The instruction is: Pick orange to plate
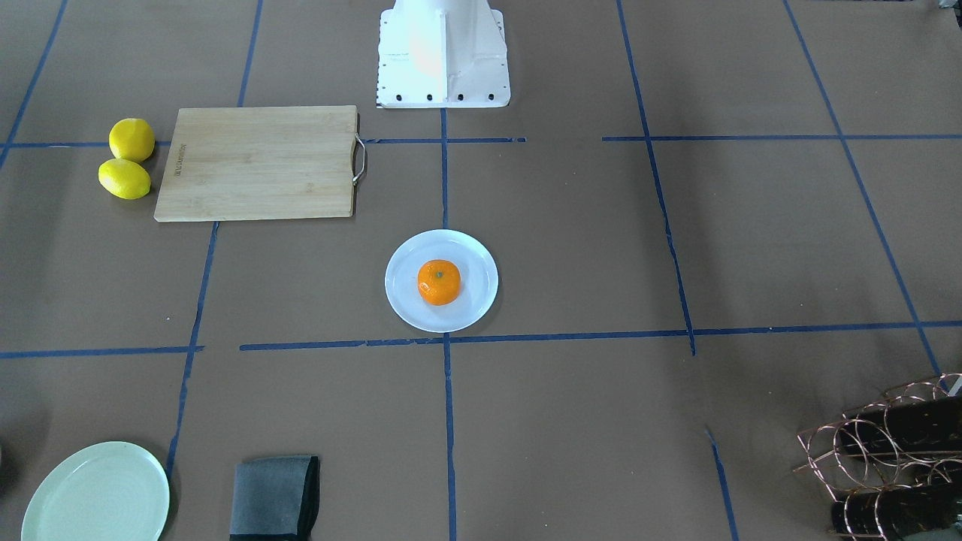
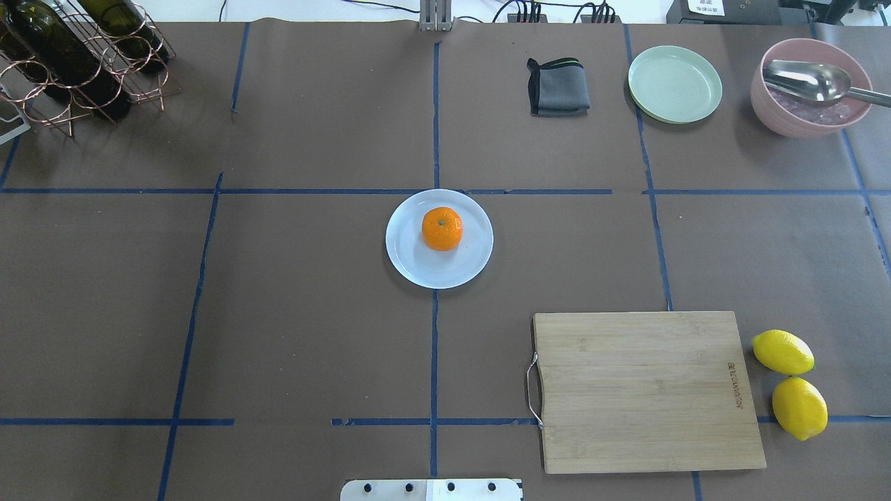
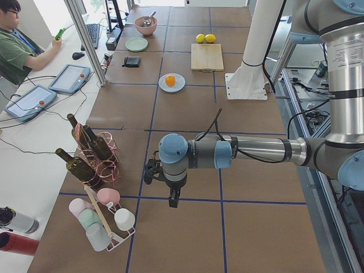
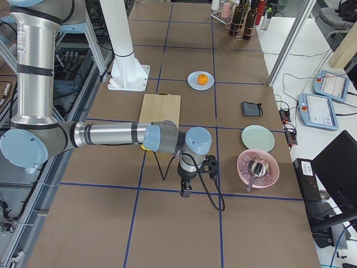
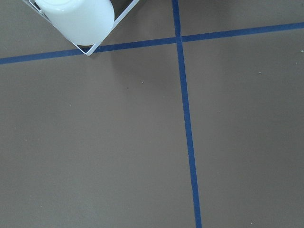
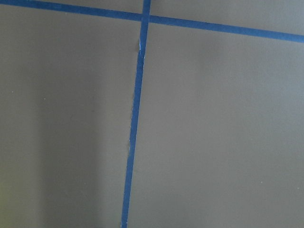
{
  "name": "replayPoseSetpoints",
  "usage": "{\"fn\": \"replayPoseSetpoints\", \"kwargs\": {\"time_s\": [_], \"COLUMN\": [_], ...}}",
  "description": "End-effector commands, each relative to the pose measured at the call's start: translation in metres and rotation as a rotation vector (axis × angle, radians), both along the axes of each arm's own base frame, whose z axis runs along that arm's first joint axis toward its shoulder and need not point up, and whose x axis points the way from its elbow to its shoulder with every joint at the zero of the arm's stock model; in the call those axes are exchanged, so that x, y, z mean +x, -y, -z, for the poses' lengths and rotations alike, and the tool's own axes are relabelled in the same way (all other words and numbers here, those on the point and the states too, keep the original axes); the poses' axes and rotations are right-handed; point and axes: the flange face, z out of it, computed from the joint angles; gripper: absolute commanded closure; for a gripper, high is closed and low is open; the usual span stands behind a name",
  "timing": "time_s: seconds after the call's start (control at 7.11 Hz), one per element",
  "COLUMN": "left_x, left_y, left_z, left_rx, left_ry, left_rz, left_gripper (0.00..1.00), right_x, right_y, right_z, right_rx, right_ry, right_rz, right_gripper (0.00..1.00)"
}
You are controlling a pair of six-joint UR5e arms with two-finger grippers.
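Observation:
The bright orange lies stem up on the pale bluish-white plate at the table's centre. Both also show small in the side views, orange. Neither arm is near it. The left gripper hangs over the table's left end beside the racks, and the right gripper hangs over the right end near the pink bowl. They show only in the side views, so I cannot tell whether they are open or shut. Both wrist views hold brown table and blue tape, and the left one also a white cup in its rack.
A wooden cutting board lies near the robot's base, with two lemons beside it. A pale green plate, a folded grey cloth and a pink bowl with a spoon sit at the far right. A bottle rack and a cup rack stand on the left.

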Motion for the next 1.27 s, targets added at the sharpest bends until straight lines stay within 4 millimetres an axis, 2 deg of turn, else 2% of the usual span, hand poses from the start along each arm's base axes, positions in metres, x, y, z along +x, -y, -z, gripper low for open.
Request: {"fn": "replayPoseSetpoints", "kwargs": {"time_s": [0.0, 0.56, 1.12], "left_x": [0.0, 0.0, -0.0001], "left_y": [0.0007, 0.001, 0.001], "left_z": [0.0012, 0.0028, 0.0027], "left_rx": [0.003, 0.007, 0.007], "left_ry": [0.0, 0.0, 0.002], "left_rz": [0.0, 0.0, 0.0], "left_gripper": [0.0, 0.0, 0.0], "right_x": [-0.0001, 0.0006, 0.0001], "right_y": [0.0027, -0.0003, 0.0016], "right_z": [0.0039, 0.0006, 0.006], "right_rx": [0.01, 0.007, 0.01], "right_ry": [0.001, -0.007, -0.002], "right_rz": [0.001, 0.006, -0.003], "right_gripper": [0.0, 0.0, 0.0]}}
